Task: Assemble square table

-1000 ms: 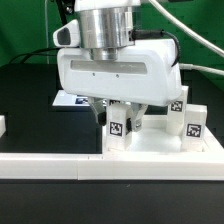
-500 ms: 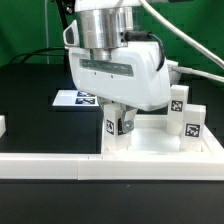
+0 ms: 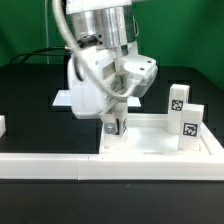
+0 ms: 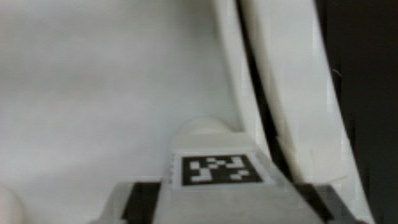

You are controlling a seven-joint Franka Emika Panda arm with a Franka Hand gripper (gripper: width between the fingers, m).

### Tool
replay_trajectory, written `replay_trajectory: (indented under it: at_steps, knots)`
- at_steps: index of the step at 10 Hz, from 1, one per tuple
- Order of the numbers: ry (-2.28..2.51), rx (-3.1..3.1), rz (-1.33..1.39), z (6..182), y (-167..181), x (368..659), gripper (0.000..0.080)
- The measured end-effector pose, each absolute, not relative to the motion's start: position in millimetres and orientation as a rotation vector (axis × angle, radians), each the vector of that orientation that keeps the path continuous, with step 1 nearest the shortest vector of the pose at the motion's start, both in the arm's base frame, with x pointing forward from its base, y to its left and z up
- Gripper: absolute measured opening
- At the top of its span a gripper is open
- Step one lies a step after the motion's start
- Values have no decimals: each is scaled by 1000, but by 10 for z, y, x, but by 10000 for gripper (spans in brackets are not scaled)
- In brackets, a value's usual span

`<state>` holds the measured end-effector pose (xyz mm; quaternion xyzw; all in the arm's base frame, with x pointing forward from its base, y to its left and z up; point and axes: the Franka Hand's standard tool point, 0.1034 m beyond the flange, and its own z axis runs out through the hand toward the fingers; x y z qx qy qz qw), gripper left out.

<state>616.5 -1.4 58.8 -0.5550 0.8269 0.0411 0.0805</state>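
On the exterior view's left the marker board (image 3: 62, 99) lies on the black worktop (image 3: 30, 100). Centre — the end effector (image 3: 116, 127), since rotated, grasps a tagged leg (image 3: 116, 126) upright in the square table top (image 3: 150, 148), likely screwing it in. Right, two legs (image 3: 181, 112) stand untouched.

So the gripper (image 3: 116, 124) is down inside the tray-like top (image 3: 150, 150), closed on a tagged leg (image 3: 117, 126) near the corner at the exterior view's left. Tight there: the raised rim (image 3: 105, 140) sits just beside it. Two more legs (image 3: 183, 115) stand along the side at the exterior view's right, blocking that edge. The middle of the tray floor is bare. The long border rail (image 3: 45, 166) fences the front of the worktop (image 3: 30, 90).
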Motion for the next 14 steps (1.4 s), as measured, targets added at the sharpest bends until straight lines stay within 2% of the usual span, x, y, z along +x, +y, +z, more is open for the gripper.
replay_trajectory:
  at_steps: [4,6,7,8,9,12,14]
  knots:
    - [2572,-1509,140,586,9,6162,285]
    - [2334,-1825,117,655,90,6170,286]
    - [2191,-1985,96,702,146,6160,455]
    - [2105,-2075,85,696,157,6133,455]
    - [2033,-2147,76,681,138,6130,609]
    - [1776,-2366,45,679,129,6126,647]
    - [1290,-2693,-15,697,94,6154,649]
